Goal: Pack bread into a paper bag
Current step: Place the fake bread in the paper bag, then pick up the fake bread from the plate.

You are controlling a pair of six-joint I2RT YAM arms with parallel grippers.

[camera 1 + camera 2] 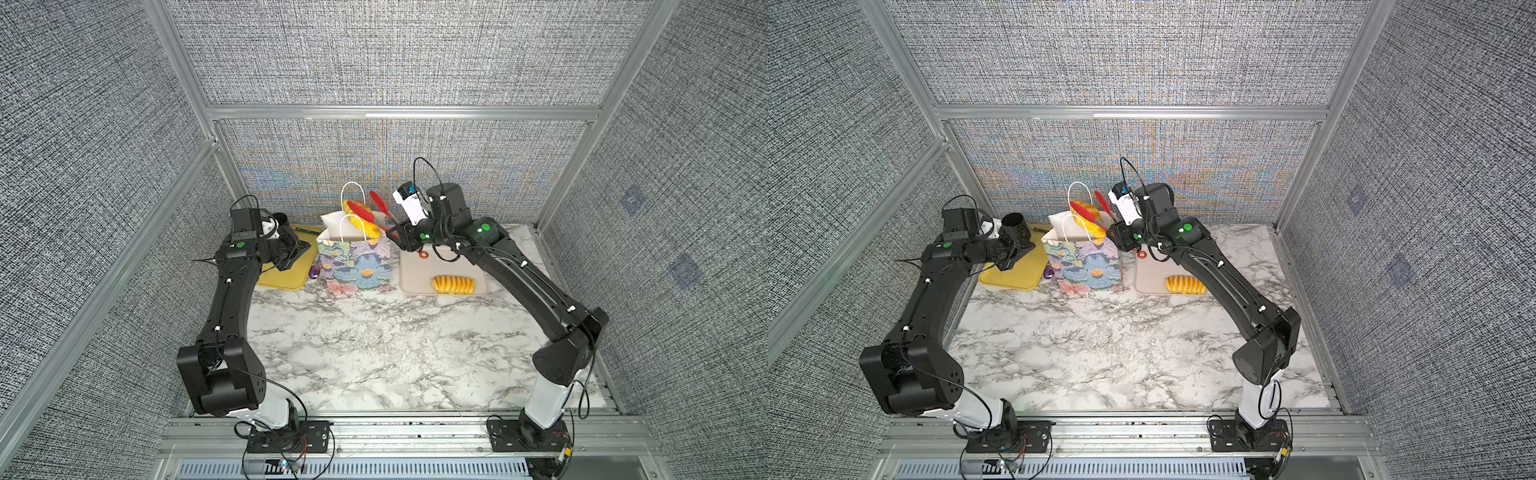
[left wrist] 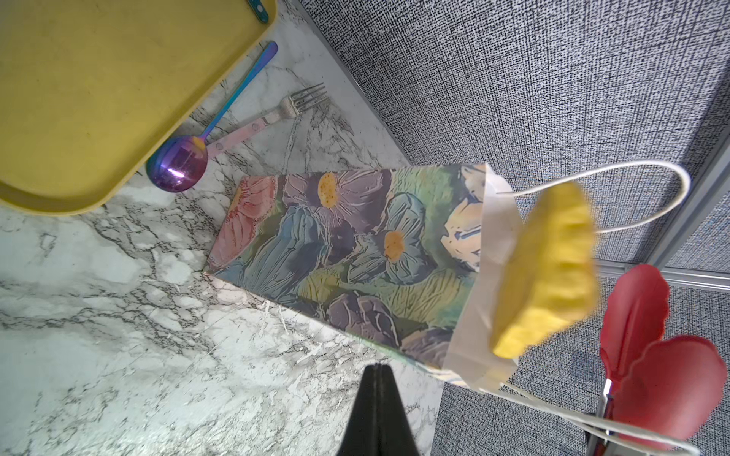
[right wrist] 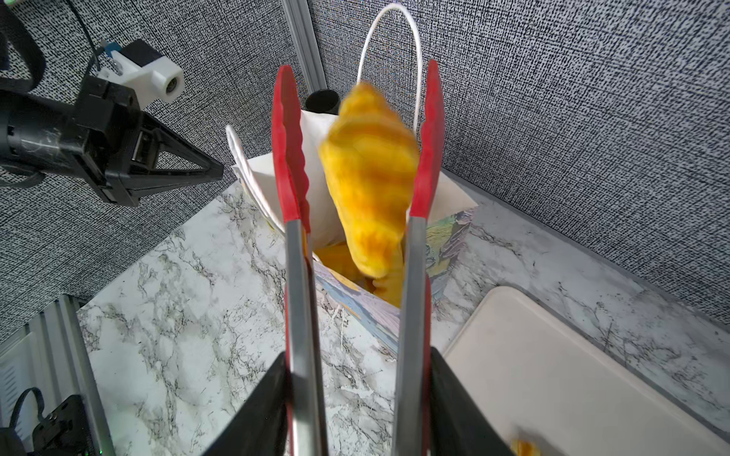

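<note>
Right gripper clamps red tongs, arms spread; blurred croissant between them over open paper bag. Left gripper pressed together, empty, beside bag. One roll lies on beige board.

Bright, even light, soft shadows. The croissant is smeared by motion blur in both wrist views; the spoon glints; the far wall shimmers with rainbow moiré.

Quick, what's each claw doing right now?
Left claw: closed, empty.
Right claw: clamped on the red tongs; a blurred croissant sits between their tips, above the paper bag.
</note>
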